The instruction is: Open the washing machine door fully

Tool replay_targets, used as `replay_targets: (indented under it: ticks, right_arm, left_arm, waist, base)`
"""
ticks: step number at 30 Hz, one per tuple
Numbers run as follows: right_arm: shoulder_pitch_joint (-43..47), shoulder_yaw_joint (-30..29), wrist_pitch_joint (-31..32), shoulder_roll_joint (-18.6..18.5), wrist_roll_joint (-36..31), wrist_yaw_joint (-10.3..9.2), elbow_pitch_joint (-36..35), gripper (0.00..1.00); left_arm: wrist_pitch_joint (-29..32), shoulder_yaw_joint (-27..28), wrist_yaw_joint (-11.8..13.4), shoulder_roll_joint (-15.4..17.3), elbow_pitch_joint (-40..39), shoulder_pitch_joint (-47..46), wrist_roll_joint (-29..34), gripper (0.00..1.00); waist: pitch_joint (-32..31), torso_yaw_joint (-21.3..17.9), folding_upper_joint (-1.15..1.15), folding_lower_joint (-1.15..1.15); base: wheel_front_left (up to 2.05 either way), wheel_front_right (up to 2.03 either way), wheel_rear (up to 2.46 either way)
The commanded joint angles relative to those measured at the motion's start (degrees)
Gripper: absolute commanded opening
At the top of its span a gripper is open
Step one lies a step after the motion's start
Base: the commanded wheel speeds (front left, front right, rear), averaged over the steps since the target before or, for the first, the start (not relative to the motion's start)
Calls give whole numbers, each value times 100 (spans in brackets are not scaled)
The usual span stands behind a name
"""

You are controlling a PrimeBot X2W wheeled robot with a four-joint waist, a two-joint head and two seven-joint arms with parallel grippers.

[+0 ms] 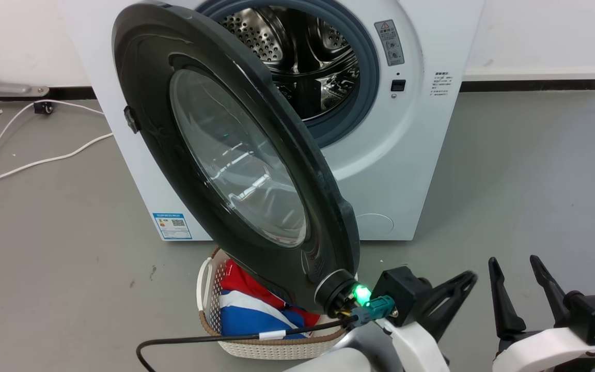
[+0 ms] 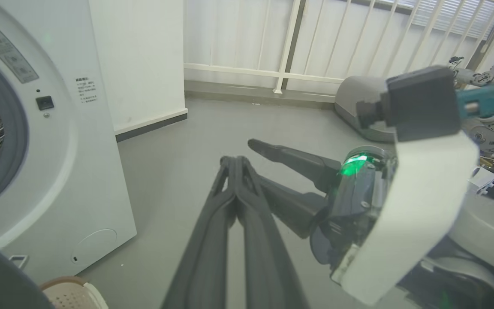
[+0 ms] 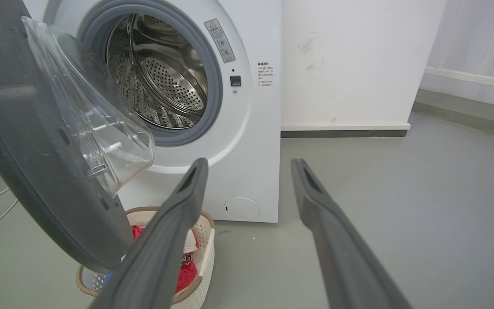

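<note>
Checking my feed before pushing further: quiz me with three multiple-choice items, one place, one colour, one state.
1. The rubber gasket ring on the big white washing machine: A grey; B red; C yellow.
2. The cream perforated plastic laundry basket sits: A atop the machine; B under the glossy black round door; C right of the machine.
3. Jaws of the left gripper: A wide open; B gripping the door; C shut, empty.
A: grey rings the drum mouth. B: the door's edge overhangs it. C: fingers pressed together.
</note>
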Motion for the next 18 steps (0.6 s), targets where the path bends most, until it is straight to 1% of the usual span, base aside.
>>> replay_targets:
  ticks: [1, 7, 10, 18]
  right_arm:
    - [-55, 21, -32, 16, 39, -1, 40, 100]
    - [-144, 76, -67, 16, 70, -1, 143, 100]
    - [-170, 91, -69, 16, 81, -1, 186, 100]
    - [-268, 56, -24, 16, 40, -1, 246, 100]
  left_arm:
    - [-48, -83, 61, 2, 225, -9, -128, 0]
    - [-335, -187, 195, -1, 1078, -213, -632, 0]
    - [-468, -203, 311, 0, 1424, -344, -849, 0]
    - [-728, -165, 537, 0, 1932, -635, -1339, 0]
  waist:
    - [22, -34, 0, 0]
    - [76, -156, 0, 0]
    - [105, -203, 0, 0]
    - [177, -256, 0, 0]
  base:
    - [0, 0, 0]
    - [0, 0, 0]
    - [0, 0, 0]
    - [0, 0, 0]
